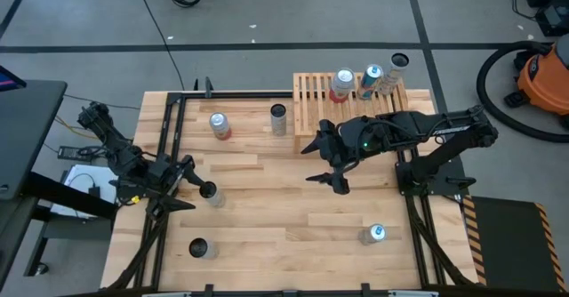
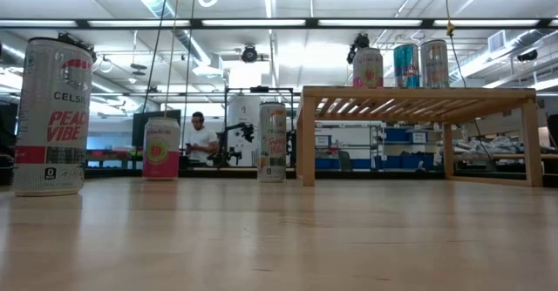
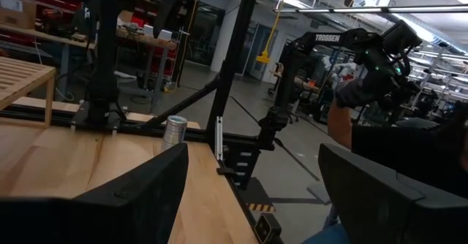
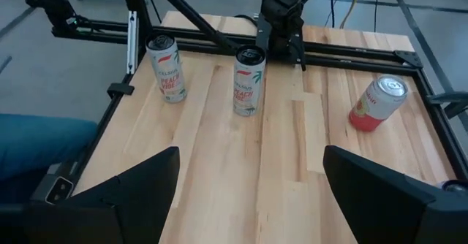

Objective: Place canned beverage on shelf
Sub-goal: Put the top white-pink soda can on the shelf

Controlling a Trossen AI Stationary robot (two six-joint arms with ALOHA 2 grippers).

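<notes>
Closest to the low camera stands a white can (image 2: 52, 117) with "Peach Vibe" lettering, upright at the near left of the table (image 1: 267, 217). Farther back in that view sit a pink can (image 2: 161, 149) and a tall pale can (image 2: 272, 142), both upright, and beyond them a person (image 2: 203, 139) stands in the room behind the table.

At the far right corner of the table rests the shelf (image 1: 313, 101), a low rack of light wood slats. Three cans (image 1: 342, 85) stand on its right part, lined up close together; its left part is bare slats.

Over the middle right of the table hangs the right end effector (image 1: 326, 164), fingers spread wide and holding nothing, just in front of the shelf. Its wrist camera looks down on four cans across the table.

On the left side sits the left end effector (image 1: 185, 183), high over the table, fingers spread apart with nothing between them. One dark-topped can (image 1: 211, 192) stands below its fingertips, apart from them as far as I can tell. Another can (image 1: 200, 248) stands near the front left edge, and one more (image 1: 373, 235) near the front right.
</notes>
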